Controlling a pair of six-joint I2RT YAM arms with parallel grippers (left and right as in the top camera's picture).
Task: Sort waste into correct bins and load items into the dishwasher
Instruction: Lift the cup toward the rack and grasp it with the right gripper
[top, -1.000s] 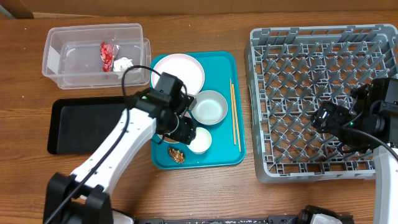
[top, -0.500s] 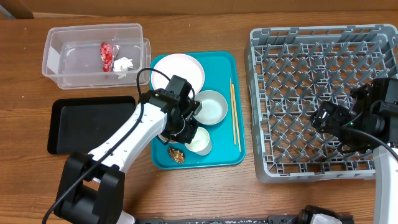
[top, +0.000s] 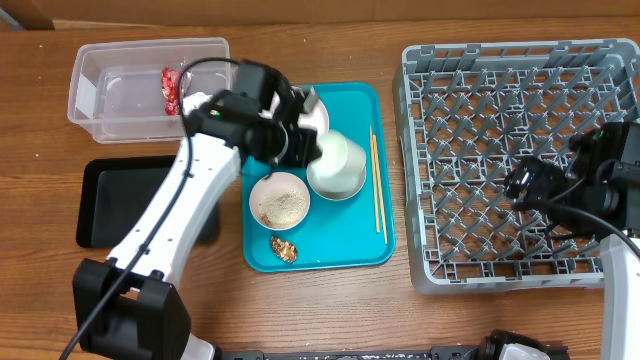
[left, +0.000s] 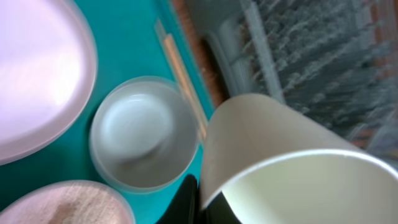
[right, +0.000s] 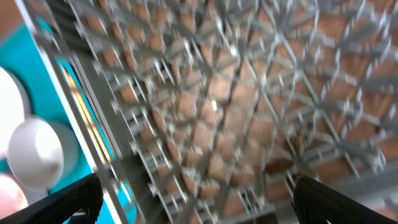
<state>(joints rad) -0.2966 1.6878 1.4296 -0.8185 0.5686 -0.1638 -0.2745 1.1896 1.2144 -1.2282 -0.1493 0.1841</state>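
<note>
My left gripper (top: 306, 150) (left: 200, 200) is shut on the rim of the white cup (top: 338, 155) (left: 280, 155). The cup hangs tilted above the pale grey-blue bowl (top: 338, 183) (left: 142, 134) on the teal tray (top: 350, 235). A white bowl (top: 280, 200) (left: 68, 205) with rice grains sits beside it, a brown food scrap (top: 283, 247) in front. The white plate (top: 316, 112) (left: 37, 74) is mostly under my arm. Chopsticks (top: 377, 185) (left: 181, 71) lie along the tray's right side. My right gripper (top: 530, 185) (right: 199, 208) hangs open over the dishwasher (top: 510, 150) (right: 249, 106).
The clear tub (top: 110, 70) at the back left holds the red wrapper (top: 172, 88). The black tray (top: 120, 200) lies in front of it, partly under my left arm. The rack's near-left wall (left: 249, 37) stands close to the tray.
My left gripper closed on the cup's rim, lifted it from the tray's front and carried it back over the grey-blue bowl, uncovering the rice bowl. The right arm has barely moved.
</note>
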